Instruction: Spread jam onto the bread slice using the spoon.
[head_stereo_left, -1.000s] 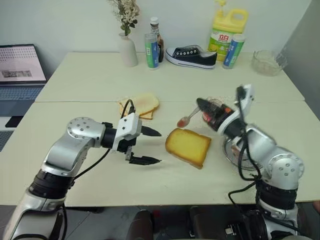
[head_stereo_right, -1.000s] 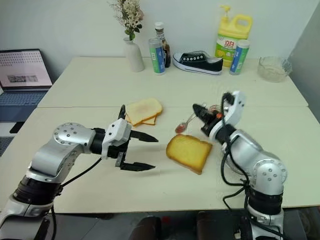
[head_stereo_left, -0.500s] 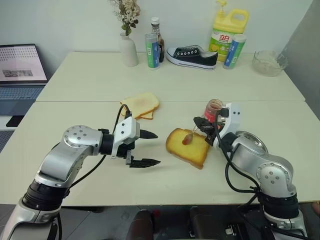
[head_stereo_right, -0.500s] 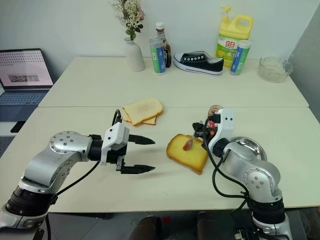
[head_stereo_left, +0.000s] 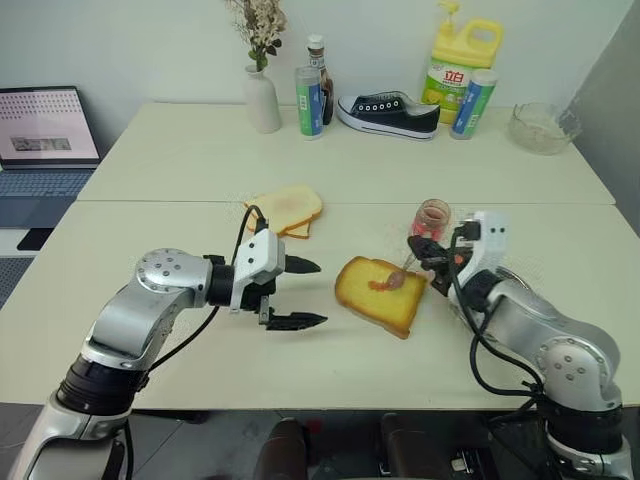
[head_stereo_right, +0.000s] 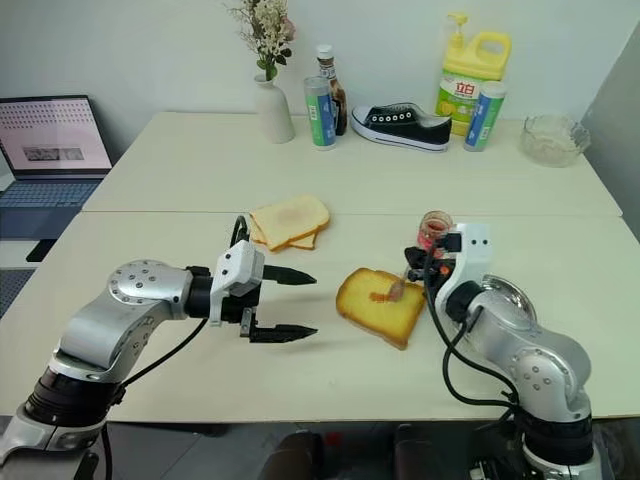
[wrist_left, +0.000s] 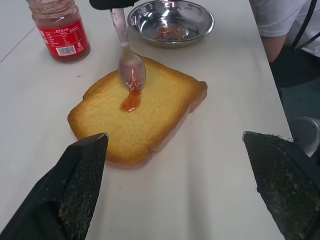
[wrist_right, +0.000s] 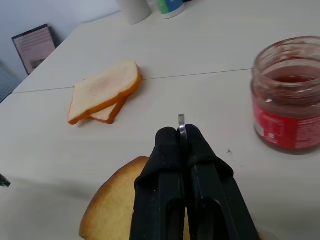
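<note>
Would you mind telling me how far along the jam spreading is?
Jam is scooped: a small red streak already sits on the bread slice. In hand: the right tool, shut on the spoon, presses its bowl against the toast. Left: most of the face is bare. The left tool waits open.

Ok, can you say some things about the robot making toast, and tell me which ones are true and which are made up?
1. The spoon is touching the bread slice. True.
2. The left gripper is holding the bread. False: it is open and empty, beside the bread.
3. The jam jar has its lid on. False: it is open.
4. The right gripper is shut on the spoon. True.
5. The bread is all covered in jam. False: just a small red smear.
</note>
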